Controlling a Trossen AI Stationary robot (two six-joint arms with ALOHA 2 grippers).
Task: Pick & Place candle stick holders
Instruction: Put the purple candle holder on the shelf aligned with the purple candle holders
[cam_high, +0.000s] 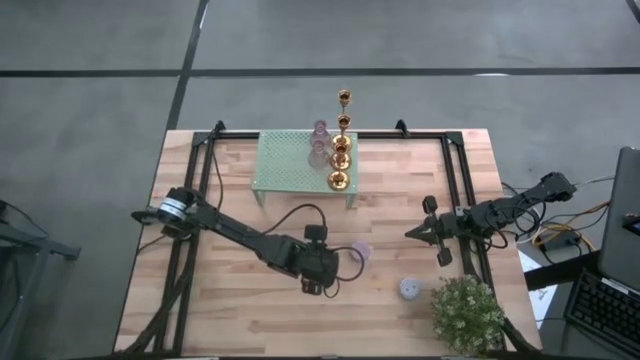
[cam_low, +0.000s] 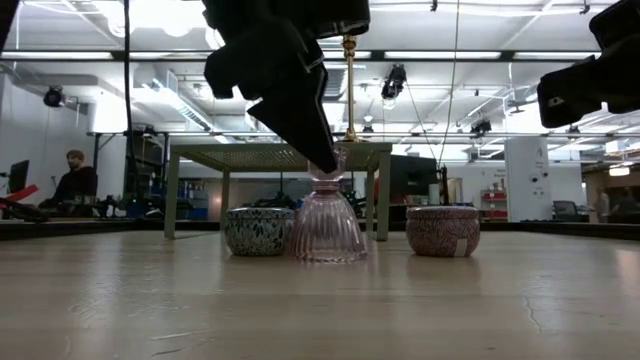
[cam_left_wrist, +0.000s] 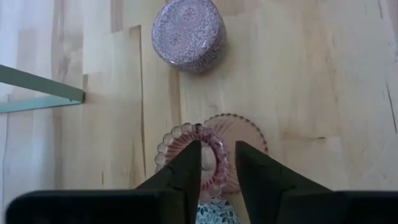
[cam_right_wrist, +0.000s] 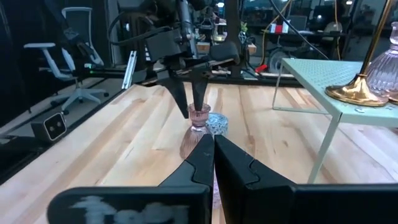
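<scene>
High view: the left claw (cam_high: 325, 259) reaches over the bench (cam_high: 200, 300) and sits at a pink glass holder (cam_high: 361, 252). The right claw (cam_high: 410, 234) hangs further along, apart from it, fingers pressed together on nothing. Beyond the left claw stands a mint-green rack (cam_high: 290, 165) carrying gold holders (cam_high: 340, 160) and other pink glass holders (cam_high: 319, 143). A lilac round holder (cam_high: 410, 289) lies past the left claw, near the potted plant (cam_high: 466, 311).

Low view: the left claw (cam_low: 325, 165) comes down onto the neck of the pink glass holder (cam_low: 328, 225), which stands upright on the bench (cam_low: 320, 310). A blue patterned round holder (cam_low: 257, 231) sits just beside it, a pink round holder (cam_low: 443, 231) on the other side, apart.

Left wrist view: the left claw (cam_left_wrist: 217, 163) has its fingers narrowly parted, straddling the beaded rim of the pink glass holder (cam_left_wrist: 180, 140); whether they already pinch it I cannot tell. The round holder (cam_left_wrist: 188, 34) lies ahead.

Right wrist view: the right claw (cam_right_wrist: 213, 144) is closed and empty; ahead, the left claw (cam_right_wrist: 198, 104) meets the pink glass holder (cam_right_wrist: 199, 117).
</scene>
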